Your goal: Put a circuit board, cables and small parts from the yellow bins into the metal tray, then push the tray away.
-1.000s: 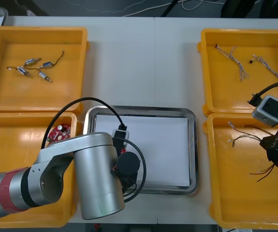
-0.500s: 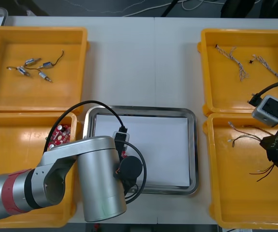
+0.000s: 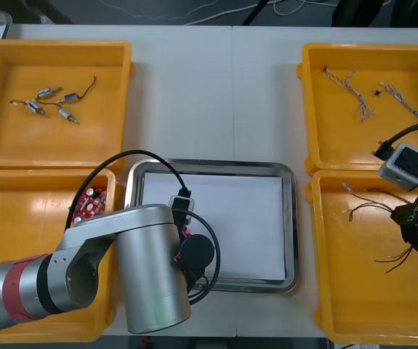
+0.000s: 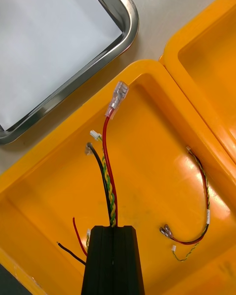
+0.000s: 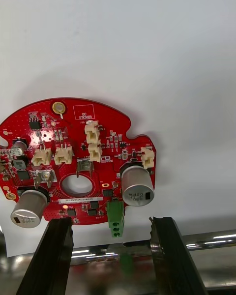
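Observation:
A round red circuit board [image 5: 73, 162] lies flat on the white inside of the metal tray [image 3: 216, 169], close to its shiny near rim [image 5: 196, 241]. My left gripper [image 5: 112, 236] stands open at the board's near edge, one finger at each side of its green connector and neither touching it. In the front view the silver left arm [image 3: 143, 276] covers the tray's near left corner. My right gripper [image 4: 113, 241] hangs over the near right yellow bin [image 3: 339, 291], shut on a twisted red and yellow cable [image 4: 107, 167] whose clear plug [image 4: 116, 98] points toward the tray's corner [image 4: 123, 10].
The far left bin [image 3: 114, 87] holds several small metal parts [image 3: 49, 102]. Another red board [image 3: 89, 203] lies in the near left bin. White cables [image 3: 361, 102] lie in the far right bin. Black cables [image 3: 365, 207] and a second red and yellow cable [image 4: 201, 201] lie under the right gripper.
My left gripper has opened and let go of the circuit board, which now rests in the tray. The left arm moved down slightly. The right arm has not moved.

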Controlling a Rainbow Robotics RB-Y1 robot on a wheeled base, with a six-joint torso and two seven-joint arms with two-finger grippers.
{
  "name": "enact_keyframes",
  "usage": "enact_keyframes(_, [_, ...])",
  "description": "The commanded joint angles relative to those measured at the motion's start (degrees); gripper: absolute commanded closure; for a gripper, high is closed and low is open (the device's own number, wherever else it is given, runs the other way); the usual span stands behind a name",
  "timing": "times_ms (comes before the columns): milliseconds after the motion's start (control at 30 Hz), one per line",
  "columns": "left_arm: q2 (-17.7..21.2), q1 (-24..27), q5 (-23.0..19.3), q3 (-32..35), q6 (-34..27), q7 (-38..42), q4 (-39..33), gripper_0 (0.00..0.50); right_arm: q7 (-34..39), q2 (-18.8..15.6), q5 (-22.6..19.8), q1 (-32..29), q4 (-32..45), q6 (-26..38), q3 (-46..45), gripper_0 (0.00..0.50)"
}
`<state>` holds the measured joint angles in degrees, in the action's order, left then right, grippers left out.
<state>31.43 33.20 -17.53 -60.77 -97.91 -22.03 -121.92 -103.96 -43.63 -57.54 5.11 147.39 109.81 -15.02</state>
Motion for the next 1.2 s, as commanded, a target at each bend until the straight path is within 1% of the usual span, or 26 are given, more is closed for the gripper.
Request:
enact_keyframes(33, [-1.6,1.8,-1.2,3.5,-0.3,3.1,-1.7,0.004,-0.6,-2.1,0.2,1.0,0.3,0.2,0.5,0.5])
enact_keyframes(133, [-1.3,1.8,-1.5,5.0,-0.3,3.0,-2.3,0.0,-0.6,-2.1,0.2,1.0,0.3,0.2,0.5,0.5])
enact_keyframes(233, [-0.8,2.0,-2.9,7.0,-0.7,2.8,-2.9,0.0,-0.6,-2.1,0.2,1.0,0.3,0.2,0.5,0.5])
enact_keyframes(433, [0.5,2.7,-7.3,12.6,-2.1,2.3,-5.1,0.0,-0.6,-2.1,0.2,1.0,0.3,0.2,0.5,0.5])
enact_keyframes(500, [1.3,3.3,-9.6,15.1,-3.6,2.2,-6.1,0.0,-0.6,-2.1,0.2,1.0,0.3,0.2,0.5,0.5])
enact_keyframes(600, [2.2,4.0,-11.9,17.8,-5.9,2.4,-7.3,0.0,-0.6,-2.1,0.2,1.0,0.3,0.2,0.5,0.5])
enact_keyframes(700, [3.8,4.1,-12.2,19.5,-6.2,2.5,-8.2,0.0,-0.6,-2.1,0.2,1.0,0.3,0.2,0.5,0.5])
enact_keyframes(867, [6.4,4.0,-12.6,22.8,-6.2,1.9,-7.5,0.0,-0.6,-2.1,0.2,1.0,0.3,0.2,0.5,0.5])
enact_keyframes(967, [7.9,4.0,-14.4,26.1,-6.2,1.0,-6.1,0.0,-0.6,-2.1,0.2,1.0,0.3,0.2,0.5,0.5])
enact_keyframes(1067, [9.4,4.1,-16.4,29.7,-6.2,-2.0,-4.5,0.0,-0.6,-2.1,0.2,1.0,0.3,0.2,0.5,0.5])
enact_keyframes(1200, [10.4,4.0,-18.2,34.5,-6.3,-5.0,-1.8,0.0,-0.9,-1.5,0.1,1.1,0.0,0.2,1.0,0.5])
